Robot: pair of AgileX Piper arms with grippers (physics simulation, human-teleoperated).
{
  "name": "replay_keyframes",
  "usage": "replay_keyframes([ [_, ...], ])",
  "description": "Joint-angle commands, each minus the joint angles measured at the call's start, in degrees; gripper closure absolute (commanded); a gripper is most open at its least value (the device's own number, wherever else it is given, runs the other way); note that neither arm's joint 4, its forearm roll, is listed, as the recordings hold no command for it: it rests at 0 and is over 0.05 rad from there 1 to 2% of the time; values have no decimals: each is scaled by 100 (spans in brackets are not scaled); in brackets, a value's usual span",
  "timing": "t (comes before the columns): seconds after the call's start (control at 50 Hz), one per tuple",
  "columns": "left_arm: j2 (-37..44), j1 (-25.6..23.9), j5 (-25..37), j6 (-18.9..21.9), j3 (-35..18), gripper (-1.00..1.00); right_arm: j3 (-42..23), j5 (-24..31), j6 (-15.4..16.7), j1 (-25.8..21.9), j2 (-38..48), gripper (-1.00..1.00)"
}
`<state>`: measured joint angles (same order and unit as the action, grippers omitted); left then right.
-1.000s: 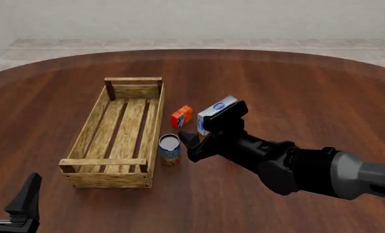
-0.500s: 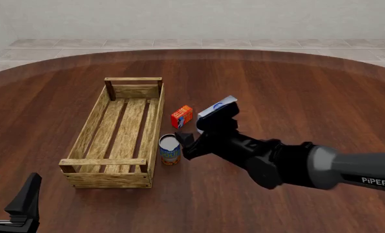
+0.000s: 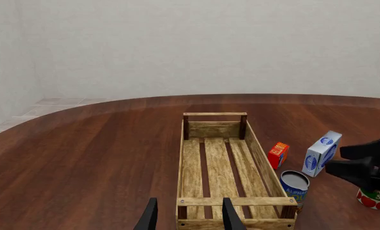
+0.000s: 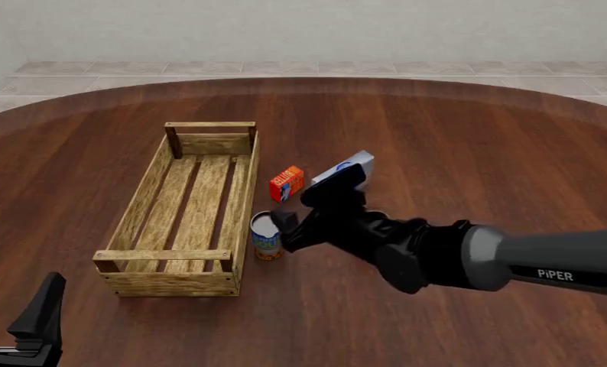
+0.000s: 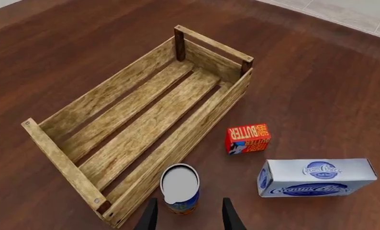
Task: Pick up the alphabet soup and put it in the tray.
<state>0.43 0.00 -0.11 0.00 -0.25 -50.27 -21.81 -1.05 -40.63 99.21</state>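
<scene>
Front view
Right gripper (image 4: 301, 208): at the table's middle, hovering just right of the alphabet soup (image 4: 267, 236); jaws spread, holding nothing; contact with the can impossible to tell.
Left gripper (image 4: 16, 315): low at the near left corner, fingers parted, empty.
Count: one tray (image 4: 147, 203), one can visible, one orange-red butter box (image 4: 286, 183), one blue-and-white carton (image 4: 352, 166) half hidden behind the arm.
Soup: upright on the table (image 4: 467, 145), just beside the tray's near right corner, outside it; silver top, blue label, orange-yellow band below.

Left wrist view
Fingers (image 3: 150, 216): parted, nothing between but the tray's (image 3: 193, 158) near rail beyond.
Count: two cans here, the alphabet soup (image 3: 295, 188) and a red-and-green can (image 3: 373, 198) partly behind the right gripper (image 3: 351, 160); butter box (image 3: 278, 154) and carton (image 3: 321, 153) once each.

Right wrist view
Fingers (image 5: 229, 216): open wide, flanking the alphabet soup (image 5: 180, 189) at a distance, not closed on it.
Soup: standing just beside the tray's (image 5: 62, 166) long side, near the corner.
Others: butter box (image 5: 247, 139) and carton (image 5: 316, 177), lying apart.
</scene>
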Motion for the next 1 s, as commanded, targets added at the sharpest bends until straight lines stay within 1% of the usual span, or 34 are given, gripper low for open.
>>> replay_keyframes([
  [0.02, 0, 0, 0, 0, 0, -100, -100, -5, -14, -45, 181, -100],
  [0.42, 0, 0, 0, 0, 0, -100, -90, -73, -89, -143, 406, -100],
  [1.0, 0, 0, 0, 0, 0, -100, -179, -120, -148, -127, 623, -100],
])
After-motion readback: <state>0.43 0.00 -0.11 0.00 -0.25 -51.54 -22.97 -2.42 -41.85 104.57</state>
